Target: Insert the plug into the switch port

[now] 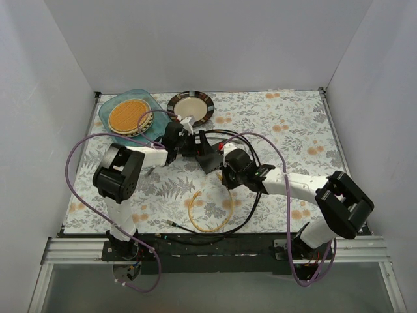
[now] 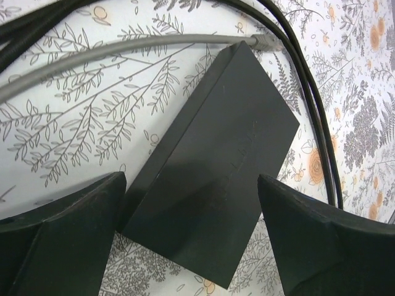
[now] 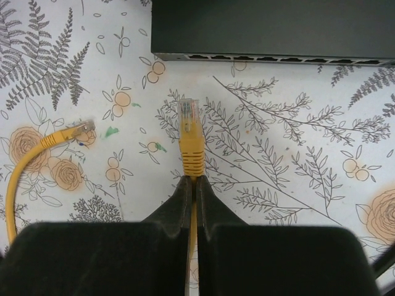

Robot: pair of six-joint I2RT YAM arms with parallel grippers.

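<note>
The right gripper (image 3: 191, 182) is pinched shut on the thin yellow-orange cable (image 3: 192, 161) just behind its boot. The small clear plug (image 3: 188, 114) sticks out ahead of the fingers at mid-frame, pointing at the flat dark grey rectangular box (image 3: 271, 28) across the top of the right wrist view. The plug is near the row of small square sockets but not in one, and it lines up with the leftmost switch port (image 3: 199, 57). A slight drift left would probably drive it into the casing. Because the grip is on soft cable, the plug may bend aside on contact. I cannot read which way its latch faces. The left gripper (image 2: 191, 185) straddles the box with fingers spread at its long edges. Whether they actually clamp it I cannot tell. If not, a push could slide the box across the floral tablecloth (image 3: 296, 154).
</note>
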